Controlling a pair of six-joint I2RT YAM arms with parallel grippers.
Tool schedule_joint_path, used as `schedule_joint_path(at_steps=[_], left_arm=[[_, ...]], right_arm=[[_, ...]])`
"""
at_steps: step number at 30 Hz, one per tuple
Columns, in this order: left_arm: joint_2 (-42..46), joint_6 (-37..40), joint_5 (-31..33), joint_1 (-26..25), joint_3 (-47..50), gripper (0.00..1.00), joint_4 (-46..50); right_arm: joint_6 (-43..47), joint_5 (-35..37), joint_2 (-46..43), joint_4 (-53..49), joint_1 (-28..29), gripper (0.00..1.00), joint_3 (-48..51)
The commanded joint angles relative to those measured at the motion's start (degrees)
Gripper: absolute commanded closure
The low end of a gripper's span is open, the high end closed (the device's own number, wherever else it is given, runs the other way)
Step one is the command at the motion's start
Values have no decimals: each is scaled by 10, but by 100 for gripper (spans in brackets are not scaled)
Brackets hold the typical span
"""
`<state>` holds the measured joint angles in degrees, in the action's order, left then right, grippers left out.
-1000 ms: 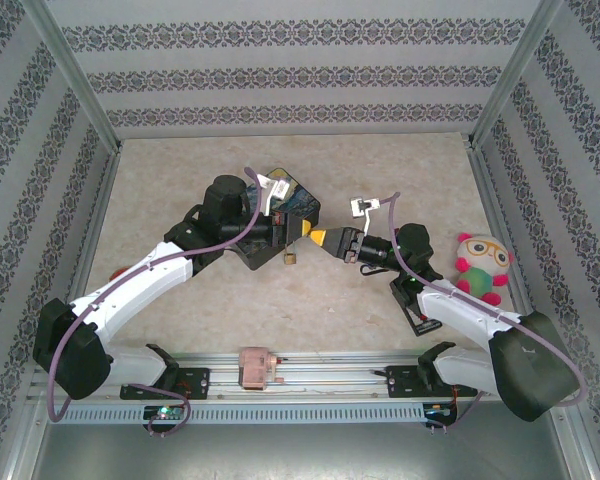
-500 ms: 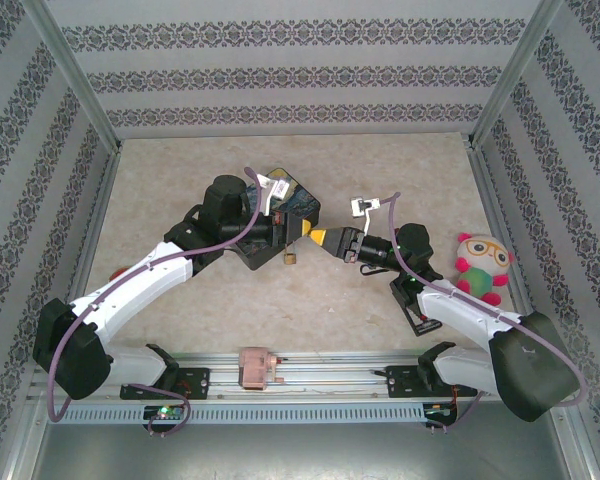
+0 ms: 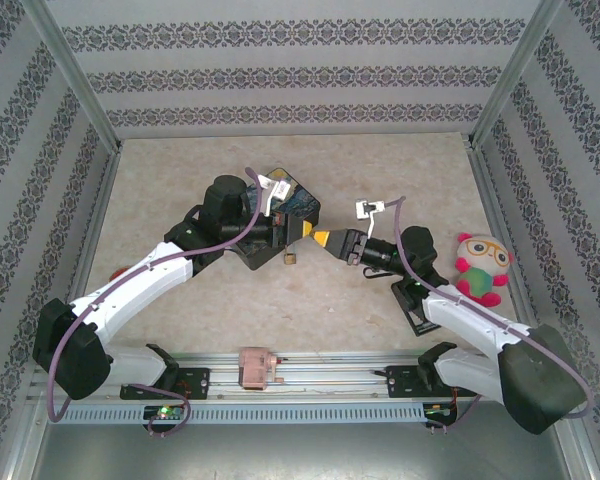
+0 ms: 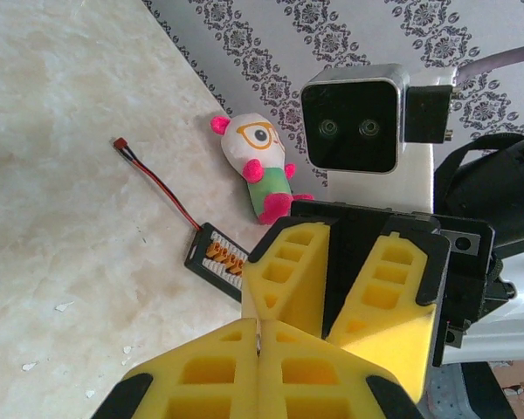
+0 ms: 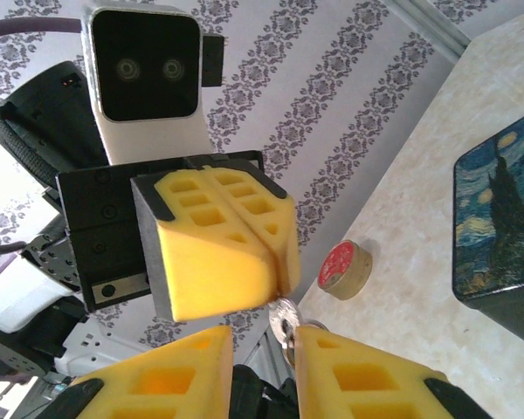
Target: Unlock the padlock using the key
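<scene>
The padlock [image 3: 290, 258], small and brass, lies on the table just below the two grippers, at the corner of the painted box. My left gripper [image 3: 304, 229] [image 4: 259, 327] is shut on the key [image 5: 284, 316]. The key's round silver head, with a hole and a ring, pokes out past the left fingertips [image 5: 284, 253]. From the left wrist view, only a thin metal sliver shows between those pads. My right gripper [image 3: 321, 237] [image 5: 264, 345] faces the left one tip to tip. Its jaws stand apart, and the key head sits between them, close against one finger [image 5: 332, 349].
The dark blue starry-night box [image 3: 285, 205] [image 5: 498, 218] sits under the left wrist. A plush toy [image 3: 483, 266] [image 4: 260, 166] lies at the right wall. A connector board with a red wire [image 4: 217, 255] lies near the right arm, and a red-topped round piece [image 5: 345, 266] rests on the table.
The right arm has shifted slightly to the right and its jaws have narrowed a little. The left arm and the padlock have stayed where they were.
</scene>
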<state>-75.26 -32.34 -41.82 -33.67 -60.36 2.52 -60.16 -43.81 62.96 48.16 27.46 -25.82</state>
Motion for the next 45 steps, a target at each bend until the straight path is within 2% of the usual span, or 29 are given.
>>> schedule_joint_path(at_steps=[1,9,13,29,45], left_arm=[[15,2,-12,-3,-20,100,-16],[10,-4,-17,-3,-19,100,-24],[10,-6,-19,-3,-17,100,-27],[7,-18,-28,-4,-12,100,-40],[7,-25,-32,-3,-9,100,-46]], right_arm=[[22,17,-19,-15,-6,73,13],[28,21,-29,-32,-6,72,4],[29,19,-24,-32,-2,68,-3],[37,13,1,-31,10,68,-34],[42,10,12,-28,18,75,-43]])
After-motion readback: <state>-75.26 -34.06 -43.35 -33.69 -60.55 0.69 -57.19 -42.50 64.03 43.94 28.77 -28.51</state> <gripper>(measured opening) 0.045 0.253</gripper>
